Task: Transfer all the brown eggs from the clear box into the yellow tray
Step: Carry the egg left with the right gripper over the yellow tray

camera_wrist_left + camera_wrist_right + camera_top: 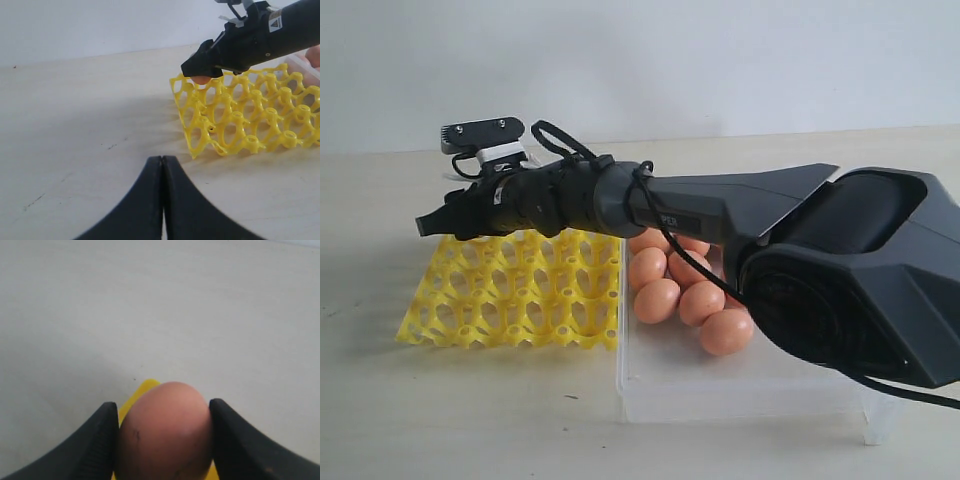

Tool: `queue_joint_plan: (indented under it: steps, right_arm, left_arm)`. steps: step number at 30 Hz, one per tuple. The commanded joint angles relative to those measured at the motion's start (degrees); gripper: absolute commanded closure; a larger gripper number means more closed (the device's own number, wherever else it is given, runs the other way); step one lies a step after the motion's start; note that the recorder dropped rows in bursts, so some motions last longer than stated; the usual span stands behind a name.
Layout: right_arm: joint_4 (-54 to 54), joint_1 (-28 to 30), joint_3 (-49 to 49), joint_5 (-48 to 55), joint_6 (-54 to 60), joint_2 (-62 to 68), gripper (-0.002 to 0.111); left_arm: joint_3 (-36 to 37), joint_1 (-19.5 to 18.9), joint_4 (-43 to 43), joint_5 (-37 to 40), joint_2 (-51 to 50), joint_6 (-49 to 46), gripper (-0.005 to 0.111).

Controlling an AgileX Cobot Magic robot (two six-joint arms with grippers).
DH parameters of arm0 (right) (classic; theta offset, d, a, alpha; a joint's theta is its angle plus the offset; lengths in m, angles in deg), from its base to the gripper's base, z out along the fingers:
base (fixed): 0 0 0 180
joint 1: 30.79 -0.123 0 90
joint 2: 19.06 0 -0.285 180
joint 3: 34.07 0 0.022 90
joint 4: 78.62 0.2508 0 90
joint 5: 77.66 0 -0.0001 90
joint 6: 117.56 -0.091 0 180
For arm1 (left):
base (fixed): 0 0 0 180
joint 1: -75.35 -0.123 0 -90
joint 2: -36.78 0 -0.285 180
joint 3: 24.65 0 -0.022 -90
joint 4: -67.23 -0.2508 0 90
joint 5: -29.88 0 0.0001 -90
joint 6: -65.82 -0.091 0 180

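The right pincer [432, 224] reaches across to the left and pinches one brown egg [165, 435] between its two fingers, above the far left corner of the yellow tray [510, 290]. In the right wrist view only a small yellow corner shows under the egg, and bare table [470, 400] lies beyond it. I think this is the main danger: if the egg is released so near the edge, it may miss the cell, strike a peak and roll off onto the table. A stronger squeeze could also crack the shell. The arm hangs low, so it might push the light tray. The other brown eggs [657, 300] wait in the clear box [720, 395] at the right. The left pincer [162, 170] is pressed together, empty, well above the table.
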Motion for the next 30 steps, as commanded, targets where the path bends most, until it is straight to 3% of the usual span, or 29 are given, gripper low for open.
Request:
queue_joint_plan:
  steps: [1, 5, 11, 15, 30]
  right_arm:
    - [0.0, 0.2, 0.7, -1.8, -0.2, 0.2, 0.108]
    - [0.0, 0.2, 0.7, -1.8, -0.1, 0.3, 0.101]
    - [0.0, 0.6, 0.7, -2.0, 0.4, 0.3, 0.064]
    - [0.0, 0.7, 0.7, -2.0, 0.9, -0.1, 0.049]
    - [0.0, 0.7, 5.7, 8.2, 1.8, -4.8, 0.046]
  left_arm:
    - [-0.2, 0.2, 0.3, -0.6, 0.3, 0.0, 0.107]
    - [-0.2, 0.2, 0.3, -0.6, 0.3, 0.0, 0.107]
    - [-0.2, 0.2, 0.3, -0.6, 0.3, 0.0, 0.107]
    - [-0.2, 0.2, 0.3, -0.6, 0.3, 0.0, 0.107]
    - [-0.2, 0.2, 0.3, -0.6, 0.3, 0.0, 0.107]
